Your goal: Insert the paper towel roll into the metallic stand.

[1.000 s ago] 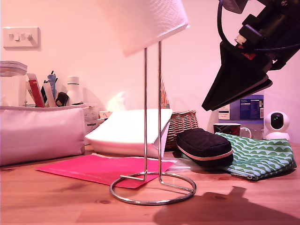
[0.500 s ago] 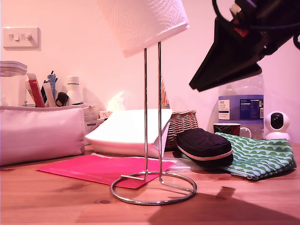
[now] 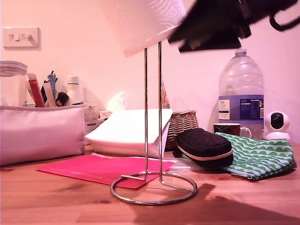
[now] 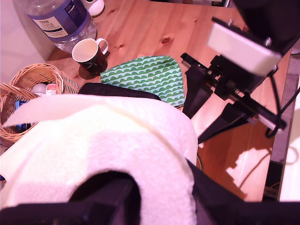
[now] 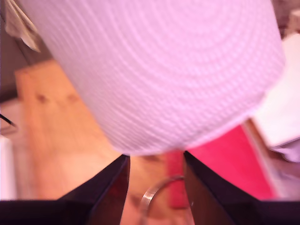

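The paper towel roll (image 3: 140, 21) hangs tilted at the top of the exterior view, its lower end over the top of the metallic stand (image 3: 145, 117). The stand's ring base rests on the wooden table. In the first wrist view the roll (image 4: 103, 154) fills the foreground, and my first gripper (image 4: 164, 201) is shut on it. My second gripper (image 3: 180, 40) is at the roll's lower edge, on the exterior view's right. Its fingers (image 5: 110, 187) stand open just below the roll (image 5: 154, 70), with the stand's ring (image 5: 154, 187) between them. The first wrist view also shows my second gripper (image 4: 196, 127).
Behind the stand lie a red folder (image 3: 98, 168), a folded white bag (image 3: 129, 131) and a wicker basket (image 3: 183, 124). On the exterior view's right are a black pouch (image 3: 204, 145), a green patterned pouch (image 3: 258, 154), a mug (image 3: 227, 128), a water bottle (image 3: 240, 89) and a small camera (image 3: 276, 124). A pink case (image 3: 42, 133) is on its left.
My second gripper has risen and swung to the exterior view's left, up to the roll, uncovering the water bottle. The roll and the stand have stayed put.
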Robot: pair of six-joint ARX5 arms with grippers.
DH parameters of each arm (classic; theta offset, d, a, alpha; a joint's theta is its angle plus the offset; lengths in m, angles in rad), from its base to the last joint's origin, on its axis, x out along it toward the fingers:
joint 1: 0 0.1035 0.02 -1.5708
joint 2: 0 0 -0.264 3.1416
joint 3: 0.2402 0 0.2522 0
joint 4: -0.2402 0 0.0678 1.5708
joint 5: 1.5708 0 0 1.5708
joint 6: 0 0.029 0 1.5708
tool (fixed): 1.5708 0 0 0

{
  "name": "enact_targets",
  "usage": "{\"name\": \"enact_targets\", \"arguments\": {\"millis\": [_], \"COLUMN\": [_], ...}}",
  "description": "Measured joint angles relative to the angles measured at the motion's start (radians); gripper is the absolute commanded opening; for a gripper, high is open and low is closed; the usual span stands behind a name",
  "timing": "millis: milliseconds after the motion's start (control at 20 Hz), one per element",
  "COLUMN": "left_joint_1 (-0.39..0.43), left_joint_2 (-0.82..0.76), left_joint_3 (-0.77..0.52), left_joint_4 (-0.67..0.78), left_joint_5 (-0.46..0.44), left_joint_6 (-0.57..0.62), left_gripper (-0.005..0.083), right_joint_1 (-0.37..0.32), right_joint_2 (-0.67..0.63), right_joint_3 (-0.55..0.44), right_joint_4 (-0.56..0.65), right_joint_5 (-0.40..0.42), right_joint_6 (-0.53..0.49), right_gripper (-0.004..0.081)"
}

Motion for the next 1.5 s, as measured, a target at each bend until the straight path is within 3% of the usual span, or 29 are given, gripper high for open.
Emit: {"name": "enact_targets", "arguments": {"millis": [50,150,250,450,700,1000,1200,1500], "left_joint_1": [0.000,0.000,0.000,0.000,0.000,0.002,0.003,0.003], "left_joint_2": [0.000,0.000,0.000,0.000,0.000,-0.003,-0.009,-0.008], "left_joint_3": [0.000,0.000,0.000,0.000,0.000,0.000,0.003,0.003], "left_joint_4": [0.000,0.000,0.000,0.000,0.003,0.009,0.010,0.006], "left_joint_5": [0.000,0.000,0.000,0.010,0.027,0.041,0.049,0.077], "left_joint_6": [0.000,0.000,0.000,0.000,-0.001,-0.010,-0.018,-0.025], "left_gripper": [0.0166,0.0166,0.0166,0.0166,0.0166,0.0172,0.0279,0.0347], "right_joint_1": [0.000,-0.011,-0.027,-0.066,-0.079,-0.087,-0.087,-0.086], "right_joint_2": [-0.002,-0.002,-0.002,-0.002,-0.001,0.006,0.006,0.006], "right_joint_3": [0.000,0.000,0.000,0.000,0.000,-0.001,-0.001,-0.001], "right_joint_4": [-0.009,-0.021,-0.022,-0.008,0.118,0.174,0.188,0.161], "right_joint_5": [-0.024,-0.063,-0.113,-0.117,-0.218,-0.259,-0.258,-0.254], "right_joint_6": [0.023,0.201,0.305,0.400,0.521,0.583,0.587,0.586], "right_gripper": [0.0347,0.0347,0.0355,0.0415,0.0425,0.0425,0.0425,0.0425]}}
